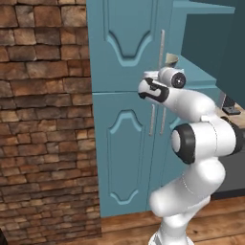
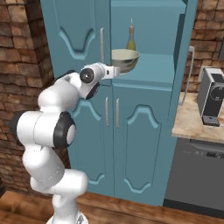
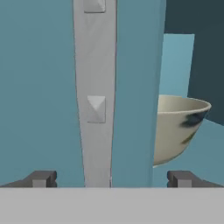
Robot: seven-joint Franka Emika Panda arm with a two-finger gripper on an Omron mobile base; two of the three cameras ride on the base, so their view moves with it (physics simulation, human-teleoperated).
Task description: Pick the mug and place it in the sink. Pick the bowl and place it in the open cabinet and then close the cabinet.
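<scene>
The tall teal cabinet (image 2: 144, 26) has its upper right door (image 2: 187, 48) swung open and its upper left door (image 2: 74, 30) closed. The bowl (image 2: 125, 59), pale grey-green outside and cream inside, stands on the shelf inside, at the left edge of the opening. My gripper (image 2: 116, 71) is open and holds nothing. It hovers just in front of the bowl and the closed door's edge. In the hand view the silver handle (image 3: 94, 87) of the closed door stands between the fingertips of the gripper (image 3: 111, 179), and the bowl (image 3: 175, 127) shows to the right, behind the door's edge. The mug and the sink are out of view.
A slim yellow-green bottle (image 2: 131, 39) stands on the shelf behind the bowl. A coffee machine (image 2: 212, 96) sits on the beige counter (image 2: 192, 124) to the right, above a dark appliance front (image 2: 197, 175). A brick wall (image 1: 43, 119) borders the cabinet on the left.
</scene>
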